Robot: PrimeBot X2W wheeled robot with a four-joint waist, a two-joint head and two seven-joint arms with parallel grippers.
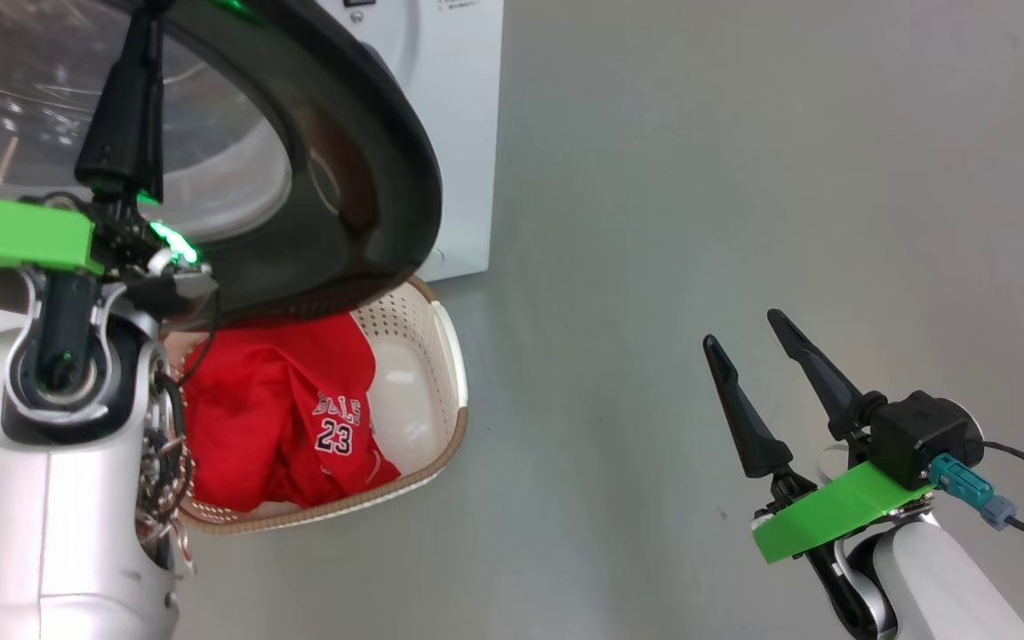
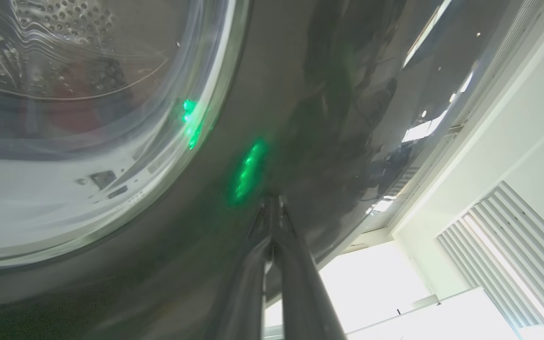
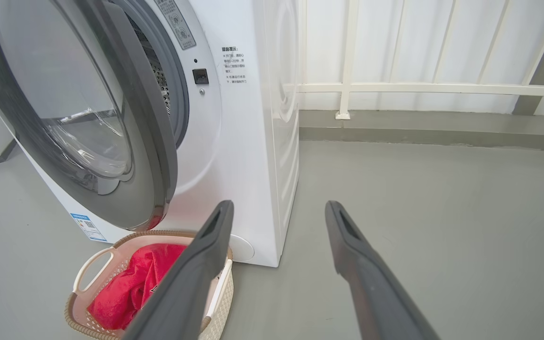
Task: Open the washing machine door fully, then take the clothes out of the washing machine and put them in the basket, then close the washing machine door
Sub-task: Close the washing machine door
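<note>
Washing machine door (image 2: 300, 118): stands partly open, glossy black rim touching the tips of the left gripper (image 2: 272, 202), jaws pressed together, holding nothing. Right gripper (image 1: 741, 329): hangs well apart from the door, jaws spread wide, empty. Clothes (image 1: 281, 409): lie in the basket (image 1: 452, 356), under the door's lower edge, far left of the right jaws, just beside the washing machine (image 3: 253, 141).

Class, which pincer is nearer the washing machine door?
Left. The left pincer, shut, is against the black rim of the washing machine door; the right pincer hangs open, well away.
</note>
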